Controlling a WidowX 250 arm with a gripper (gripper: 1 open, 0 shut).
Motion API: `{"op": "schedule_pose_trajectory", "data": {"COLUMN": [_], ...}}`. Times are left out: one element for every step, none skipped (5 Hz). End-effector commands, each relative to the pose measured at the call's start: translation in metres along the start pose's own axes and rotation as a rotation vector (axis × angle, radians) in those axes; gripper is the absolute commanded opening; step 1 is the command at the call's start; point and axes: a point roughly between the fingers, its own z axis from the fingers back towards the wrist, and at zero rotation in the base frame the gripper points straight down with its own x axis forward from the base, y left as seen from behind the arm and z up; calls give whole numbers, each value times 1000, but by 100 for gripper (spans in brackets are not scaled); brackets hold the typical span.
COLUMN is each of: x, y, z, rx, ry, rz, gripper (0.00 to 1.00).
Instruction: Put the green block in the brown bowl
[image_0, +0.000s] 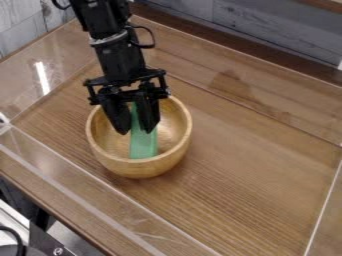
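Note:
The brown bowl (177, 135) sits on the wooden table, left of centre. Inside it stands the green block (143, 143), a long bright bar leaning with its lower end on the bowl's floor. My black gripper (134, 124) reaches down into the bowl from above, its fingers (120, 113) shut on the upper end of the green block. The block's top part is hidden behind the fingers.
The wooden table (254, 150) is ringed by low clear plastic walls (147, 215). A grey plank wall runs along the back right. Some dark gear shows at the bottom left corner.

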Motion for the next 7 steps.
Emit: {"op": "schedule_pose_trajectory", "data": {"x": [4, 4, 5, 5, 6, 9, 13], "y": [-1, -2, -7, -12, -21, -37, -56], "z": [12, 16, 25, 35, 49, 63, 74], "rx": [-3, -5, -7, -8, -8, -6, 8], "ry": [-34, -32, -32, -35, -45, -53, -71], "rz": [-1, -6, -15, -28, -52, -85, -136], "gripper": [100, 100, 100, 100, 100, 100, 100]}}
